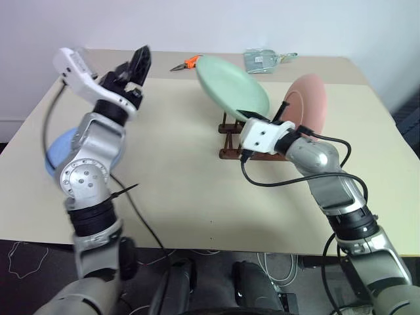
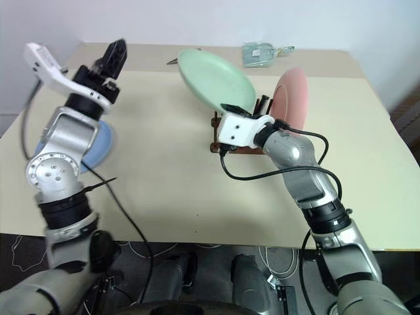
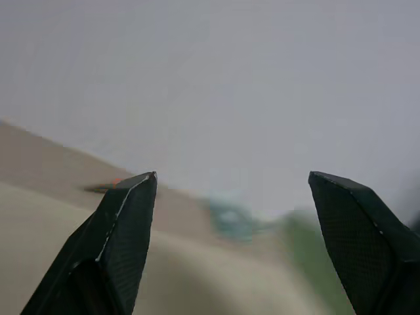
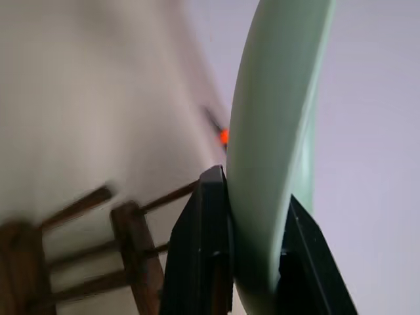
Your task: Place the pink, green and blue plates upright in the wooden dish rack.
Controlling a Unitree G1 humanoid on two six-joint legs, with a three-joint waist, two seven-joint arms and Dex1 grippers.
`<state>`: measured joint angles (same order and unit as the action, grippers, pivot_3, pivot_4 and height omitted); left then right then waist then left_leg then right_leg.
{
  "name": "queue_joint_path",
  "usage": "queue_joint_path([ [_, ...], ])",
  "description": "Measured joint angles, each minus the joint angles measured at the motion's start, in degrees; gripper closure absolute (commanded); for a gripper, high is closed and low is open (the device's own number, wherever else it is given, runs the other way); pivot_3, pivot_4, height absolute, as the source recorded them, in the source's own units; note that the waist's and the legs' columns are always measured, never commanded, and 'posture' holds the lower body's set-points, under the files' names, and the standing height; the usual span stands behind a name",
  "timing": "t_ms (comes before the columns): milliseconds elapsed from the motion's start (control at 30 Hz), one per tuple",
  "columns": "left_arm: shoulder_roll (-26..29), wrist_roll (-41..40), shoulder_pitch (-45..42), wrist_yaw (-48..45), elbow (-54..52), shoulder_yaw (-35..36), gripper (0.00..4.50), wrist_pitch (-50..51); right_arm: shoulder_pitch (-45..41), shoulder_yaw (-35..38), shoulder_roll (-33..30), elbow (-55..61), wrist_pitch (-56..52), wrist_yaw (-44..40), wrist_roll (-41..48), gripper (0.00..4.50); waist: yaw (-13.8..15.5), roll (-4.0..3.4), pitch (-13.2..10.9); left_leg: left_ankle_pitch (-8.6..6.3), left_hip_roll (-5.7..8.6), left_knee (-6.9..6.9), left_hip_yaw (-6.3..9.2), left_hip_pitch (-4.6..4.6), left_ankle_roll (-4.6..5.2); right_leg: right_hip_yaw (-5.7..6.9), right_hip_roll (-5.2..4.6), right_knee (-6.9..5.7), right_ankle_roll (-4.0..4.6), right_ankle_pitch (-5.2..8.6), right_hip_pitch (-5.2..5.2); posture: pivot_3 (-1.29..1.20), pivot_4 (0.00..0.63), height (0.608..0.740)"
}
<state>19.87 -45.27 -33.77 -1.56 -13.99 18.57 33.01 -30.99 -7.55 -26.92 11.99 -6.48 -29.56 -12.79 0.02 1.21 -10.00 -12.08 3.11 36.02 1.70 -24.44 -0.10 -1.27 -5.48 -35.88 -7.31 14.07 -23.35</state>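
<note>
The green plate [image 1: 233, 86] is tilted above the wooden rack [image 1: 228, 139], its lower rim pinched between the closed fingers of the right claw [image 4: 252, 216]. At about three o'clock from it, the pink plate [image 1: 307, 106] stands upright in the rack. The blue plate [image 2: 98, 146] lies flat on the table [image 1: 190, 184] at nine o'clock. Above that plate, the left claw [image 3: 230, 197] is raised, wide open and empty.

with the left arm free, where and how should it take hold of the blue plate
Grip the blue plate by its rim on the edge facing the table's middle, coming from above. It lies flat on the table, partly hidden behind the left arm, so only its thin rim offers a pinch. The left gripper, raised, stands open.
</note>
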Motion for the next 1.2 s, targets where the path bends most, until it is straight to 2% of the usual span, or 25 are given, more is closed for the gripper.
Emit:
queue_joint_path([
  [67,1.96,4.51,3.24,-4.08,1.14,-2.93,0.75,-2.25,0.48,3.68,2.93,4.73,-4.87,-0.39,6.55,4.5,0.11,0.0,0.0,-0.16,0.0,0.05,0.04,0.0,0.27,0.0,-0.01,-0.01,0.0,0.0,0.02,0.0,0.15,0.738],
  [200,6.53,17.38,11.8,-13.97,2.75,-15.07,0.75,-10.46,2.73,11.04,12.03,15.88,-19.98,1.9,23.21,4.5,0.25,-0.04,0.02,-0.19,0.0,-0.02,0.07,0.01,0.29,0.0,-0.09,0.0,0.04,0.0,0.0,0.0,0.15,0.738],
  [267,6.75,22.9,15.79,-18.12,4.13,-20.59,0.75,-15.27,3.3,14.46,15.7,18.81,-27.28,5.46,29.64,4.5,0.23,-0.06,0.02,-0.2,-0.02,-0.06,0.05,-0.01,0.26,-0.02,-0.13,0.0,0.21,0.06,-0.08,0.0,0.15,0.738],
  [367,4.37,26.25,19.55,-22.65,4.52,-25.46,0.75,-20.48,4.39,17.86,20.16,21.58,-34.65,11.38,35.81,4.5,0.21,-0.1,0.01,-0.29,-0.05,-0.13,0.05,-0.04,0.12,-0.07,-0.3,-0.02,0.3,0.07,-0.2,0.0,0.15,0.738],
  [467,3.42,28.69,20.6,-26.09,4.44,-28.66,0.75,-24.04,4.9,19.62,22.45,22.22,-38.23,16.19,39.17,4.5,0.05,-0.2,0.04,-0.3,-0.06,-0.16,0.04,-0.04,0.1,-0.07,-0.32,-0.04,0.37,0.09,-0.24,0.0,0.15,0.738],
  [600,1.38,29.85,21.26,-27.65,4.3,-29.31,0.75,-25.07,4.91,22.11,22.82,22.27,-40.16,20.33,42.27,4.5,-0.45,-0.32,0.07,-0.21,-0.06,-0.17,0.03,-0.04,0.25,-0.07,-0.32,-0.04,0.38,0.1,-0.23,0.0,0.15,0.738],
  [1033,-0.2,31.18,21.24,-30.76,4.19,-29.46,0.75,-24.9,6.32,19.57,18.97,20.1,-41.63,24.18,42.48,4.5,-0.76,-0.34,0.07,-0.18,-0.07,-0.07,0.02,-0.04,0.3,-0.06,-0.16,-0.11,0.36,0.09,-0.2,0.0,0.15,0.738],
  [1067,-0.22,31.3,21.24,-30.83,4.18,-29.46,0.67,-24.86,6.31,19.49,18.76,19.8,-41.73,24.2,42.47,3.61,-0.78,-0.34,0.07,-0.18,-0.07,-0.07,0.02,-0.04,0.3,-0.06,-0.16,-0.11,0.36,0.09,-0.2,0.0,0.15,0.738],
  [1100,-0.23,31.43,21.25,-30.87,4.17,-29.45,0.67,-24.85,6.31,19.32,18.35,19.47,-41.86,24.15,42.52,3.23,-0.81,-0.34,0.07,-0.18,-0.07,-0.07,0.02,-0.04,0.31,-0.06,-0.15,-0.12,0.36,0.09,-0.2,0.0,0.15,0.738],
  [1200,-0.3,31.68,21.35,-31.01,4.1,-29.45,0.67,-24.54,6.25,18.19,17.39,18.72,-41.77,24.1,42.09,1.76,-0.8,-0.36,0.06,-0.18,-0.07,-0.06,0.02,-0.03,0.31,-0.06,-0.13,-0.12,0.35,0.1,-0.2,0.0,0.15,0.738],
])
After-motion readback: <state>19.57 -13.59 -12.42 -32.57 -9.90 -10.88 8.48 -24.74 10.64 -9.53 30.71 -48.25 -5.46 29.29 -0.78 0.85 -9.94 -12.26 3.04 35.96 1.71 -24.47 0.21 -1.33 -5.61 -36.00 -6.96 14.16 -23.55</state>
